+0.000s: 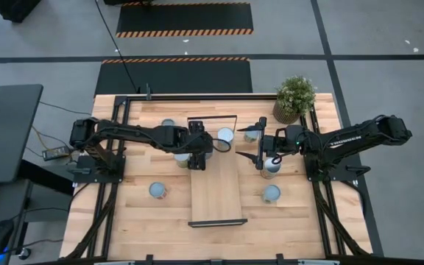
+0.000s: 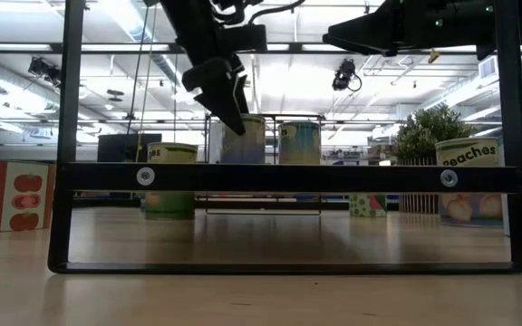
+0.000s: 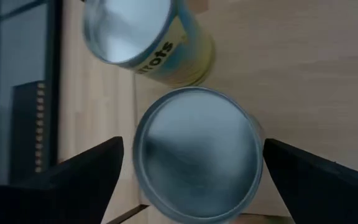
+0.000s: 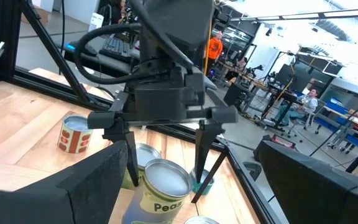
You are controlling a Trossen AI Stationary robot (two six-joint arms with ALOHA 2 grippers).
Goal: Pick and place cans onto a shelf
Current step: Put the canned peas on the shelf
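While your left gripper hangs over a can at the far end of the shelf, its jaws stand fully spread on either side, gripping nothing. A second can sits just beside it. Your right gripper is also wide and empty, above a can on the tabletop, right of the shelf; more cans are scattered around. Judgement: these are rigid metal cylinders, moderately heavy if full, with smooth sides likely to slip. Take them across the side wall, mid-height, squarely, not by the rim.
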